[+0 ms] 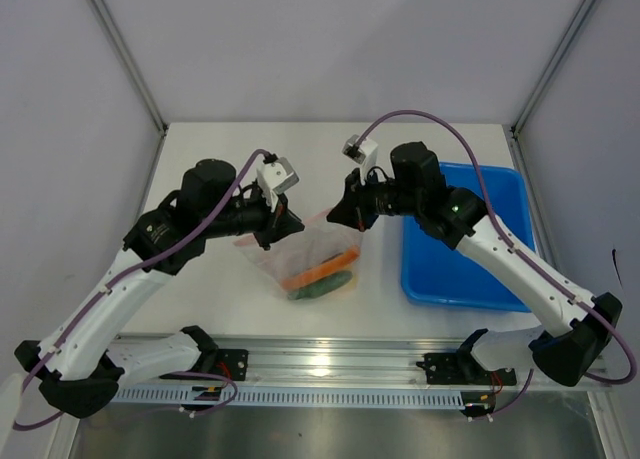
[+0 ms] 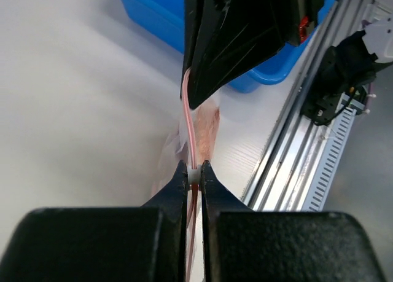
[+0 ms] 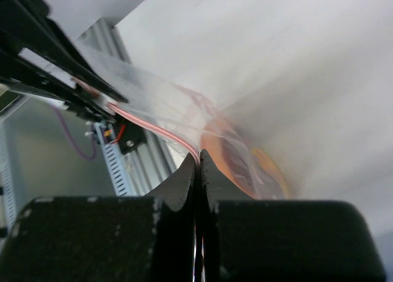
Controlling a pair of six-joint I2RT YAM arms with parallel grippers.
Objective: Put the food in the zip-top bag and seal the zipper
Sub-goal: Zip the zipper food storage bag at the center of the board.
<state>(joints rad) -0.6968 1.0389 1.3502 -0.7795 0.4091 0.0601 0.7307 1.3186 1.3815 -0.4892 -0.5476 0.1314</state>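
Note:
The clear zip-top bag (image 1: 310, 259) hangs between my two grippers above the table. Inside it lie the dark-green cucumber (image 1: 322, 288), the yellow-orange piece (image 1: 318, 272) and the red-brown piece (image 3: 236, 162). My left gripper (image 1: 277, 222) is shut on the white slider of the pink zipper (image 2: 190, 131) partway along the bag; the pinch shows in the left wrist view (image 2: 194, 173). My right gripper (image 1: 347, 215) is shut on the zipper strip (image 3: 153, 129) at the right end; the pinch shows in the right wrist view (image 3: 197, 161). The strip runs taut between them.
A blue rectangular tray (image 1: 466, 239) stands at the right, under my right arm, and shows in the left wrist view (image 2: 153, 15). The aluminium rail (image 1: 330, 364) runs along the table's near edge. Tent poles rise at both back corners.

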